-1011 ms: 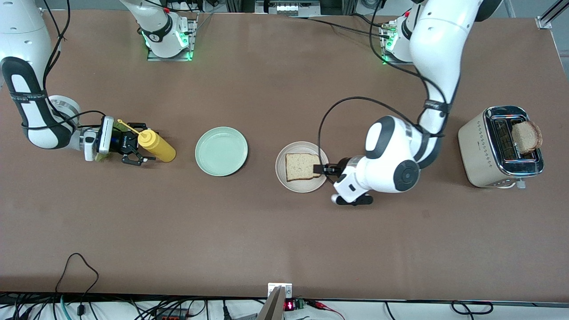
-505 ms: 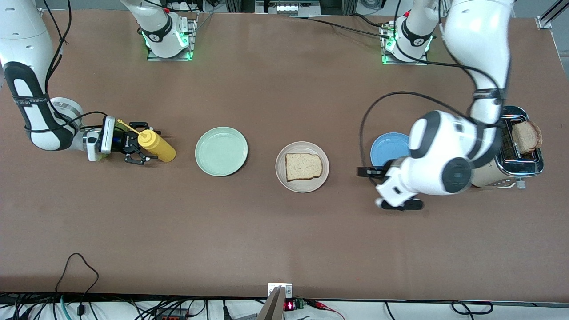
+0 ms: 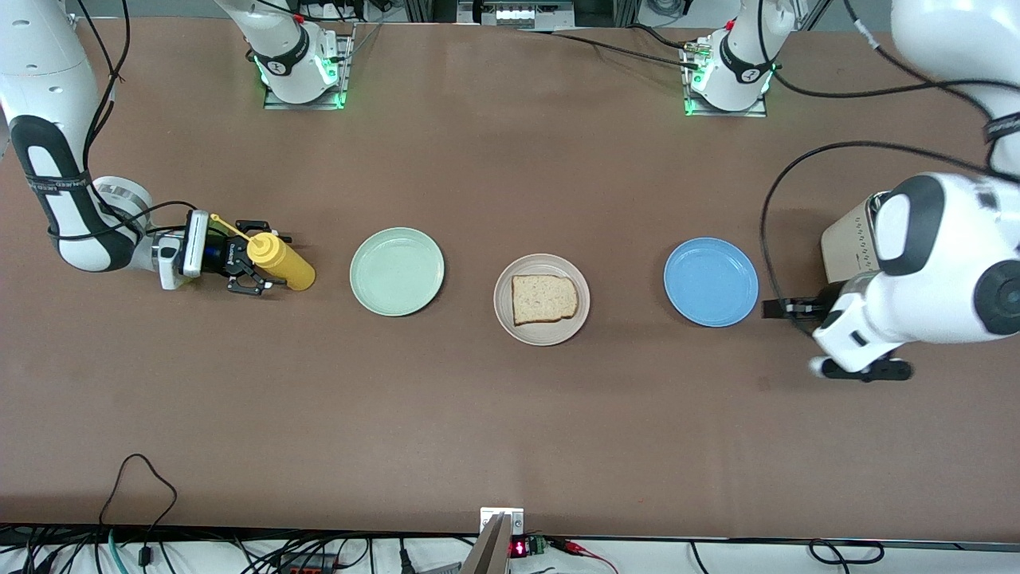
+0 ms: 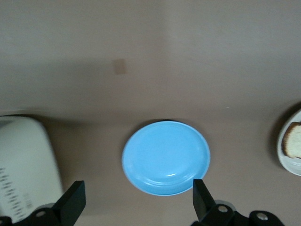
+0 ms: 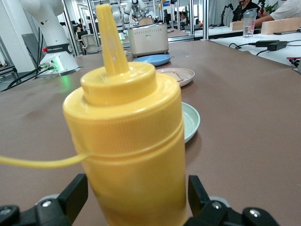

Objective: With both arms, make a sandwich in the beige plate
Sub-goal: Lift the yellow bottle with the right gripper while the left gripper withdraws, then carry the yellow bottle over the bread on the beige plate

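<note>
We saw a long brown table with two white robot arms reaching over it. The left arm was bent low at its own end of the table, and it hid most of a cream toaster. The right arm reached down at the other end.

Three round plates sat in a row across the middle. The mint-green plate was toward the right arm's end. The blue plate was toward the left arm's end. The beige plate sat between them. One slice of bread lay flat on the beige plate. That was the only part of the sandwich on it.

A yellow squeeze bottle stood toward the right arm's end of the table, beside the mint-green plate. The right gripper was around the bottle, one finger on each side. Its jaws were wide, and we could not tell if the fingers pressed on the bottle or only sat beside it.

The left gripper was over the table just beside the blue plate, between that plate and the toaster. Its jaws were spread wide and it held nothing.
</note>
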Tool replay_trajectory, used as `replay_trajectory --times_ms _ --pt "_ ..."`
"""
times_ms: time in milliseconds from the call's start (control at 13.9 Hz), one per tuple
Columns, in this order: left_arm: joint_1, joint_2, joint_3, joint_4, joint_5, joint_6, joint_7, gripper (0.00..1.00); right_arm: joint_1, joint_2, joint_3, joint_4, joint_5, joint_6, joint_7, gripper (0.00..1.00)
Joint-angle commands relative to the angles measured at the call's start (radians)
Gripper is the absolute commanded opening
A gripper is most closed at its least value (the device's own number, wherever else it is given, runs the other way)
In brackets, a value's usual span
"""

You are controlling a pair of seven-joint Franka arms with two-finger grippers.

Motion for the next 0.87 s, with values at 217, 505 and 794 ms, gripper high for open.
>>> replay_trajectory --times_ms 217,505,794 --pt "0.012 -0.146 -0.008 -0.05 0.063 -0.044 0.001 1.0 -0.003 0.006 0.002 0.015 0.02 -0.017 -0.016 0.16" --pt "0.048 -0.304 -0.008 -0.171 0.062 0.09 -0.002 1.0 0.008 -0.052 0.034 0.024 0.02 0.002 0.123 0.12" --pt "0.081 -0.408 -0.01 -0.236 0.057 0.063 0.002 1.0 0.054 -0.17 0.08 0.021 0.011 0.085 0.335 0.12"
